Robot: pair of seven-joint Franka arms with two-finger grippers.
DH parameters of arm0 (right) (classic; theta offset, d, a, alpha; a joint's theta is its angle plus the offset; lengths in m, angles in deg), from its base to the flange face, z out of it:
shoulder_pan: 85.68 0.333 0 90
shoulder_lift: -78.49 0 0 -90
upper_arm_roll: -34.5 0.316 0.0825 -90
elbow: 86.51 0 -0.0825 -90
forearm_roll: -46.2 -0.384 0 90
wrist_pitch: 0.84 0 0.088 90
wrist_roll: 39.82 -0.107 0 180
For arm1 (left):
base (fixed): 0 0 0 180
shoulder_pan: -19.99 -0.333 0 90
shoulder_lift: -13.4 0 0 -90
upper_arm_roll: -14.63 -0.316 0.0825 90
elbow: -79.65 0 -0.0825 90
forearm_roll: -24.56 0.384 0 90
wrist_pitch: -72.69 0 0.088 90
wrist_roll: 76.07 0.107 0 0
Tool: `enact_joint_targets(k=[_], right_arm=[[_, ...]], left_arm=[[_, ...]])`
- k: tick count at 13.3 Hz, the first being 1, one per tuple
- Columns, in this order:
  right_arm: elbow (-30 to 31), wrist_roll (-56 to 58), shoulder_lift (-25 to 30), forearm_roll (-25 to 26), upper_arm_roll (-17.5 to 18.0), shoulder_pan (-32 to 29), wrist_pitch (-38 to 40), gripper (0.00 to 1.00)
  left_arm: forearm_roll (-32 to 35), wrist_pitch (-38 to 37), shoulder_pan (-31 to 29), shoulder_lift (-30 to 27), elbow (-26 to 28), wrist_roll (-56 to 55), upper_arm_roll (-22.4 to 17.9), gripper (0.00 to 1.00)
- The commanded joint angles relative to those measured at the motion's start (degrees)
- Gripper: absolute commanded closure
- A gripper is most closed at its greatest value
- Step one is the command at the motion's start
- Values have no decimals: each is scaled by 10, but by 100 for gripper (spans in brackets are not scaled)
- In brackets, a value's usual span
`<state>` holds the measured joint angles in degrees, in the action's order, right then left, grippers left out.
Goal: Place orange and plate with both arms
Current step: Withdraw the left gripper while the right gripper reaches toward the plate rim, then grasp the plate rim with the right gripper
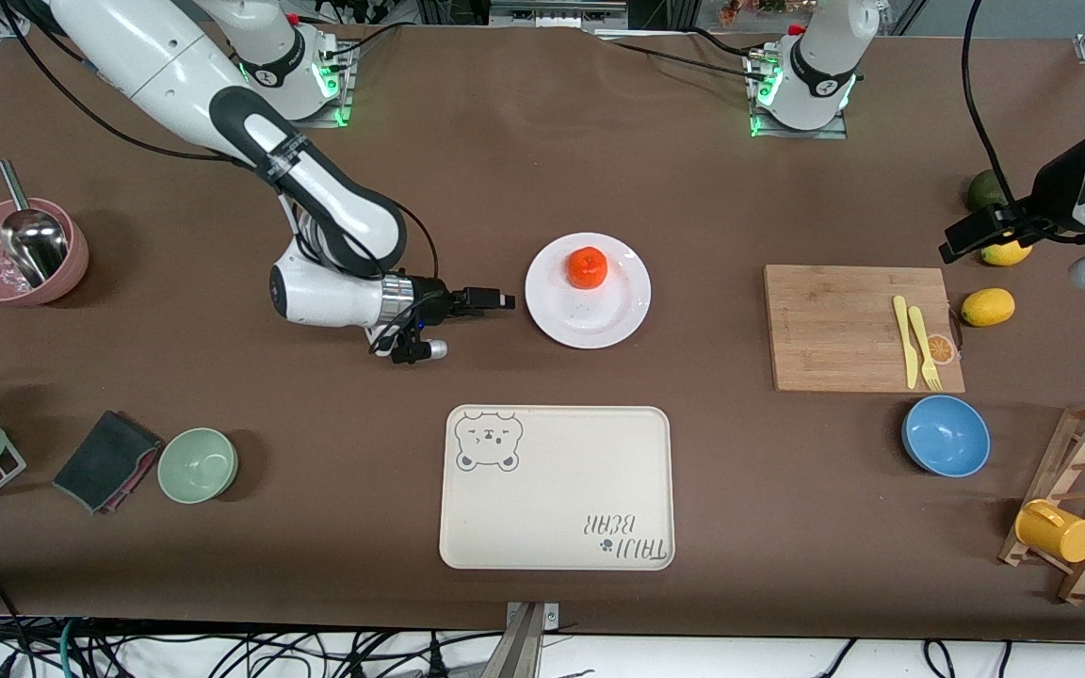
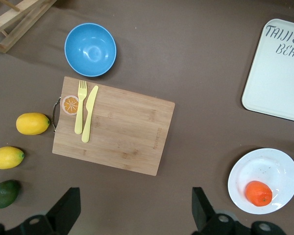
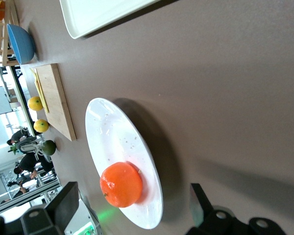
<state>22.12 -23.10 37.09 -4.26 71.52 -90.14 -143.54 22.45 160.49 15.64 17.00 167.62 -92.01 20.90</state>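
Front view: the orange (image 1: pixel 588 267) sits on the plate (image 1: pixel 599 325) mid-surface; the right claw (image 1: pixel 495 301) slants down just beside the plate's rim, fingers released, the nearer arm by far; the left claw (image 1: pixel 976 231) waits over the lemons.

Left wrist view: its fingers (image 2: pixel 202 210) stand apart, empty.

Right wrist view: plate and orange lie straight ahead.

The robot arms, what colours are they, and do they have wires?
Both arms are glossy white with black joints. The right gripper is black, on a silver ring, with a black wire looping beside it. The left gripper is black too. Green lights glow at both bases.
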Motion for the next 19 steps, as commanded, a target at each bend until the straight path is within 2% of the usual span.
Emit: enact_joint_targets(k=[1, 5, 9, 13, 19], right_arm=[[-24, 34, -31, -10, 14, -7, 4, 0], [-22, 44, -47, -17, 15, 0, -6, 0], [-23, 45, -53, -37, 14, 18, -14, 0], [-21, 45, -57, -41, 14, 40, -51, 0], [-18, 45, -59, -42, 14, 55, -67, 1]], left_arm=[[13, -4, -2, 4, -16, 6, 4, 0], [14, 20, -3, -5, 1, 6, 5, 0], [13, 57, -3, -45, 60, 6, 8, 0], [4, 70, -13, -39, 57, 6, 3, 0], [4, 70, -13, -36, 56, 6, 3, 0]])
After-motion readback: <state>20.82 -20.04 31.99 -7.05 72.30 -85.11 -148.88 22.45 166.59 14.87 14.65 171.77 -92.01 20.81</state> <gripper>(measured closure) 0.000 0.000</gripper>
